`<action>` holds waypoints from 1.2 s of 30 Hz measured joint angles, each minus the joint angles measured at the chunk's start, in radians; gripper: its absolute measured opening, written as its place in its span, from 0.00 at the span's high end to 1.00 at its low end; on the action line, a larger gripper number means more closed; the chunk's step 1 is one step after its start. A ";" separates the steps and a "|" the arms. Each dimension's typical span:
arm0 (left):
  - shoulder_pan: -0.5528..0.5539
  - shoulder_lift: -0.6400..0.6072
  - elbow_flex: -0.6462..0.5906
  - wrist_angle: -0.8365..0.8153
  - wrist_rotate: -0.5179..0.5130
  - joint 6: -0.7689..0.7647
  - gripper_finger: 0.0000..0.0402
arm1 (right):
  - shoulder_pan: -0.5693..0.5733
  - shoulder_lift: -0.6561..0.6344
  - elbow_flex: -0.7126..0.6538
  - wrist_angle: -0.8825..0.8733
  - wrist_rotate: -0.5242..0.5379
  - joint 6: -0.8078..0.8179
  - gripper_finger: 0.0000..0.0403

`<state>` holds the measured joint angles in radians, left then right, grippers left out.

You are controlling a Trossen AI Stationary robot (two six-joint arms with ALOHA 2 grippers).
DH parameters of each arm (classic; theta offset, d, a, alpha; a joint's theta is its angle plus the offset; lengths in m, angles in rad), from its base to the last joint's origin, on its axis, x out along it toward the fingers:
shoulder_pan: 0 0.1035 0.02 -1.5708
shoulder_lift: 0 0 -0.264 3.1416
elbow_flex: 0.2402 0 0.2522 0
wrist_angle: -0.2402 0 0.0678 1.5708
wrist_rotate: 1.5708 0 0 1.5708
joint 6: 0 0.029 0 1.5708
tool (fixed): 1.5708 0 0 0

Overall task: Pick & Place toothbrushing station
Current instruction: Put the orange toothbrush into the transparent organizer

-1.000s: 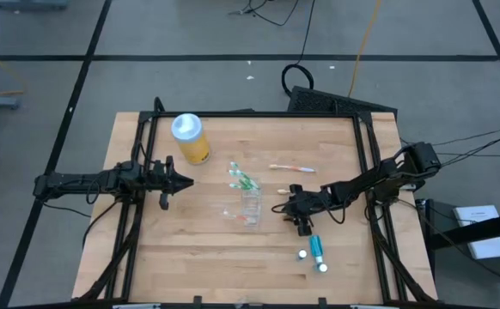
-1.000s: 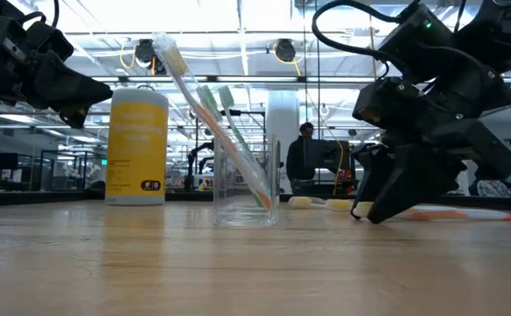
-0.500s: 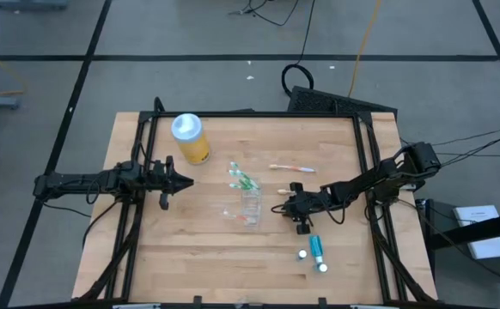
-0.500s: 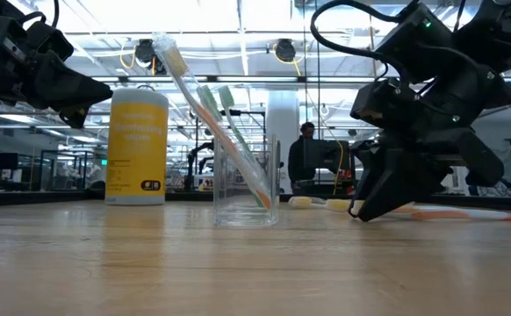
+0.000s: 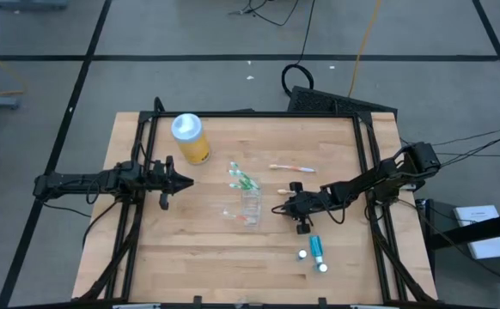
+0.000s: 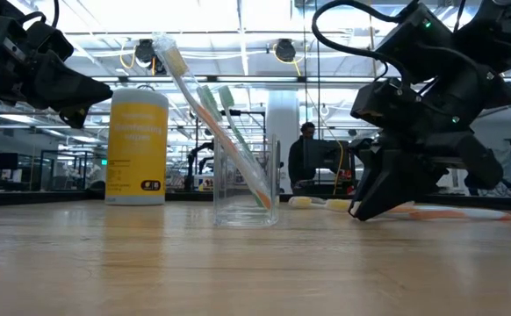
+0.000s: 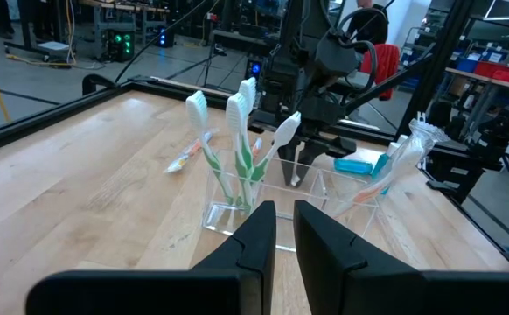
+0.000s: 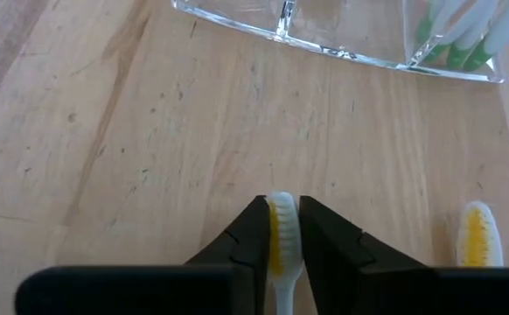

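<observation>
Yellow-centred white bristles sit squeezed between the dark fingers of the right gripper (image 8: 282, 229), which is down at the wooden table (image 5: 198, 249) pinching the head of a slim white toothbrush (image 8: 282, 241); a second toothbrush head with the same yellow bristles (image 8: 481, 234) lies just beside it on the boards. A little ahead of those fingers stands the small clear plastic cup (image 5: 250, 206), near the table's middle, with green-handled and orange-handled toothbrushes (image 6: 229, 140) leaning upright inside it. Behind the cup, another slim orange and white toothbrush (image 5: 292, 168) lies flat, and toward the table's near edge rest the small teal white-capped tubes (image 5: 316, 251). The left gripper (image 5: 184, 180) hangs above the table's left side, fingers nearly pressed together and empty, beside a yellow cylindrical bottle with a pale blue lid (image 5: 189, 137). A person (image 6: 306, 156) shows in the room beyond.
</observation>
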<state>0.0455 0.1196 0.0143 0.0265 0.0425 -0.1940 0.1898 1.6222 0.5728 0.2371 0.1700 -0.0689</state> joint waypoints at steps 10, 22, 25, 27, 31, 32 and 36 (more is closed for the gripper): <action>0.000 0.000 0.000 0.000 0.000 0.000 0.88 | -0.001 -0.021 -0.003 0.072 0.020 -0.007 0.89; 0.000 0.000 0.000 0.000 0.000 0.000 0.88 | -0.002 -0.030 -0.003 0.252 0.012 -0.002 0.89; 0.000 0.000 0.000 0.000 0.000 0.000 0.88 | -0.005 -0.030 -0.003 0.320 0.012 -0.003 0.89; 0.000 0.000 0.000 0.000 0.000 0.000 0.88 | -0.013 -0.031 -0.003 0.370 0.012 -0.003 0.89; 0.000 0.000 0.000 0.000 0.000 0.000 0.88 | -0.022 -0.031 -0.002 0.472 0.007 -0.003 0.89; 0.000 0.000 0.000 0.000 0.000 0.000 0.88 | -0.026 -0.031 -0.002 0.495 -0.006 -0.004 0.89; 0.000 0.000 0.000 0.000 0.000 0.000 0.88 | -0.036 -0.032 -0.002 0.580 -0.067 -0.003 0.89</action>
<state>0.0454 0.1196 0.0145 0.0265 0.0425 -0.1944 0.1543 1.5906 0.5713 0.8174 0.1034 -0.0719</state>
